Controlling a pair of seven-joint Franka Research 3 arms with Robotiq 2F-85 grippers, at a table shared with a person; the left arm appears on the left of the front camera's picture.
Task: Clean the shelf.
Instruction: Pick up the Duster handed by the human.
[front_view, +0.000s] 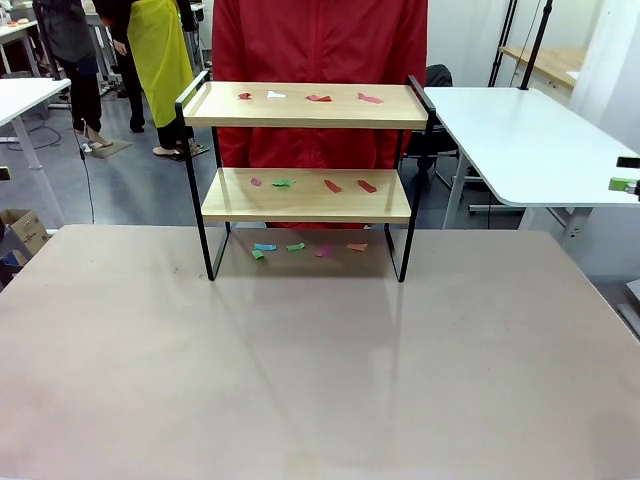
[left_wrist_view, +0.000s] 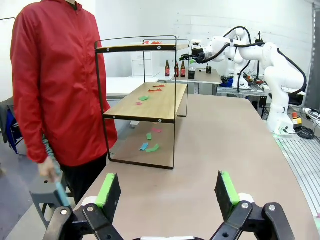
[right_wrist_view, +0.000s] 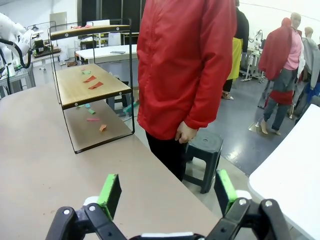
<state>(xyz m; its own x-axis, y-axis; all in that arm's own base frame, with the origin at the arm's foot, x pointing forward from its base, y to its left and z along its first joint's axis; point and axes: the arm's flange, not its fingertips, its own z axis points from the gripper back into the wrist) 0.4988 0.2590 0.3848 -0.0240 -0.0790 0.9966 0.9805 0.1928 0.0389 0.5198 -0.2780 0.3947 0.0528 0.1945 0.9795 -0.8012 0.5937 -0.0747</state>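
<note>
Wooden shelf (front_view: 300, 205) shows top-board scraps (front_view: 318, 97) frontally.

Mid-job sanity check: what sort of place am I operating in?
Probably a lab or workshop rather than a home: white work tables on a bare grey floor, black equipment stands behind them, and a shelf strewn with coloured paper scraps, which looks like a staged test.

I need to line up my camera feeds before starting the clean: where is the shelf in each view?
Front view: the shelf stands centre, upper half.
Left wrist view: shelf upper middle, seen end-on.
Right wrist view: shelf upper left, seen from its other end.
Shared landmark: the person in the red jacket, behind it in front, left of it in left wrist, right of it in right wrist.
</note>
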